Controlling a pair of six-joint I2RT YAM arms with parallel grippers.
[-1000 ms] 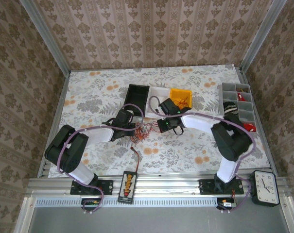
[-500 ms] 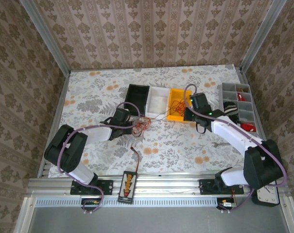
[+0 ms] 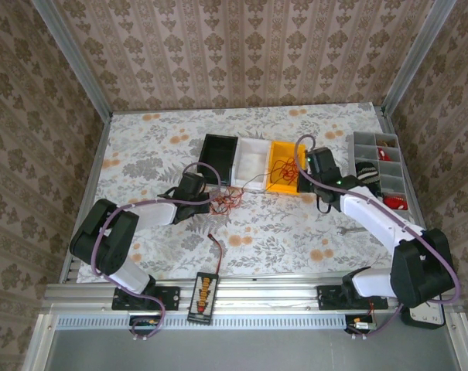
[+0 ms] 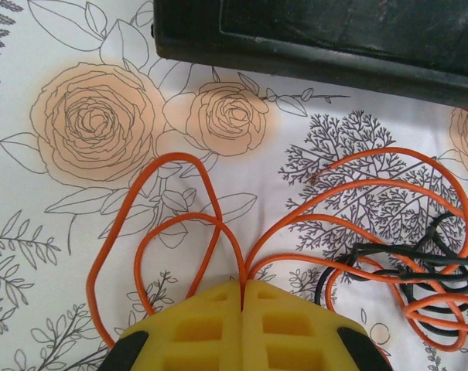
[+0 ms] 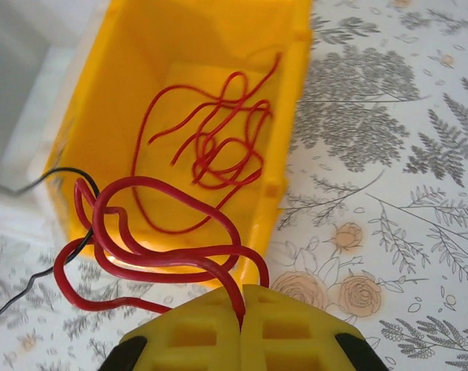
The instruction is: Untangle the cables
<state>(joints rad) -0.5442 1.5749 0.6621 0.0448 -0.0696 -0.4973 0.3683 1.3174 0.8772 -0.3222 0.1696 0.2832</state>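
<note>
A flower-printed table (image 3: 156, 154) sits inside patterned walls (image 3: 241, 54). The left gripper (image 4: 243, 292), jaws pressed together, pinches orange-red loops of the cables (image 3: 227, 199), which are bunched mid-table at 6 o'clock from the black bin (image 3: 218, 151). The right gripper (image 5: 241, 303) is clamped on a red cable (image 5: 164, 259) that loops above the yellow bin (image 5: 295, 93), at 2 o'clock from the bunch. A second ago the right gripper was at the bunch; the left has barely moved.
</note>
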